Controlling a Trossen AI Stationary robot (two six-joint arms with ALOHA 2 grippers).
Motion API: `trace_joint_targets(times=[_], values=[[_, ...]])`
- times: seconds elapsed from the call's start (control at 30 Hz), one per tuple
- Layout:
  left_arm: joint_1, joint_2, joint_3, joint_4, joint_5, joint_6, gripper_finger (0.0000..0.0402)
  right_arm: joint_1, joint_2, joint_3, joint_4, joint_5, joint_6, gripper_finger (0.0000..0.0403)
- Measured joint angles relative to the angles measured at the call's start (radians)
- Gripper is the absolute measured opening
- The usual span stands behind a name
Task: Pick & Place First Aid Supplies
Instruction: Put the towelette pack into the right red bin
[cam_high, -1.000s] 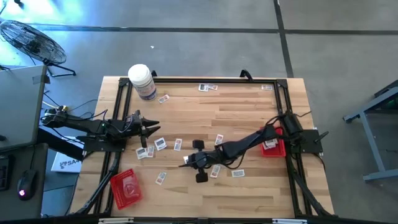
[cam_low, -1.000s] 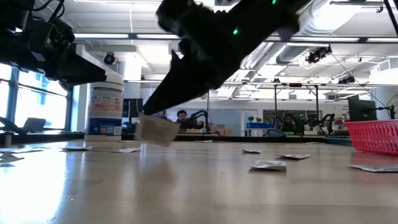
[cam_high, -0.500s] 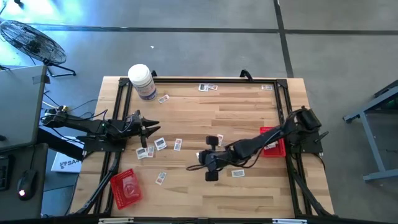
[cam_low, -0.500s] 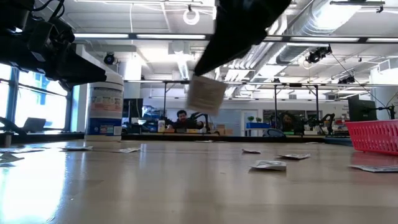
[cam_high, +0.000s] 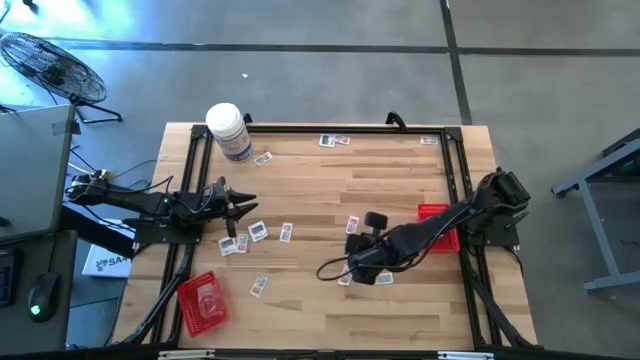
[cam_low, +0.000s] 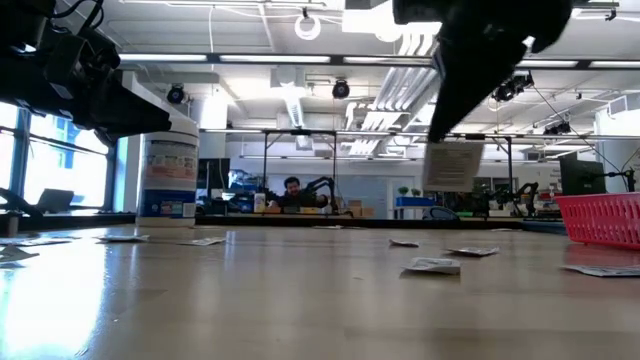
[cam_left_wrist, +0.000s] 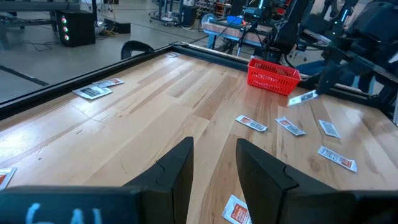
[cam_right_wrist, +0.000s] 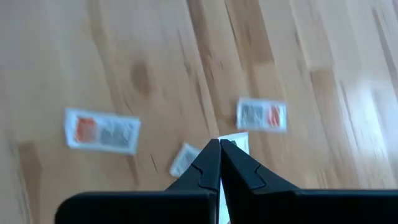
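Observation:
My right gripper (cam_high: 354, 266) hangs above the table's middle, a little left of the right red tray (cam_high: 428, 212). It is shut on one small white packet (cam_low: 452, 165). Many more white packets with red or dark print lie flat on the wood, such as one (cam_high: 258, 231) near my left gripper and two below the right gripper (cam_right_wrist: 102, 130) (cam_right_wrist: 261, 115). My left gripper (cam_high: 240, 207) waits open over the table's left side, its fingers (cam_left_wrist: 177, 168) apart and touching nothing. My right gripper pinches the packet by its upper edge (cam_low: 455, 145) between its two fingers, which point down from above. The packet hangs flat below the fingertips, lifted clear of the table. In the right wrist view only a white corner (cam_right_wrist: 236, 144) shows past the shut fingers.
A large white jar (cam_high: 229, 130) stands at the far left corner. A second red tray (cam_high: 203, 300) sits at the near left. A black frame (cam_high: 330, 127) runs along the table's edges. Bare wood lies between the packets in the far middle.
My right gripper, shut on the packet, has risen and moved toward the table's right edge, nearer the right red tray. The packet has gone from just above the table to hanging well clear of it.

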Motion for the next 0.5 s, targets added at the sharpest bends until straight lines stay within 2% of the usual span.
trace_joint_targets(times=[0.5], values=[[0.000, 0.000, 0.000, 0.000, 0.000, 0.000, 0.0119, 0.067, 0.000, 0.000, -0.485, 0.074, 0.359, 0.0000]])
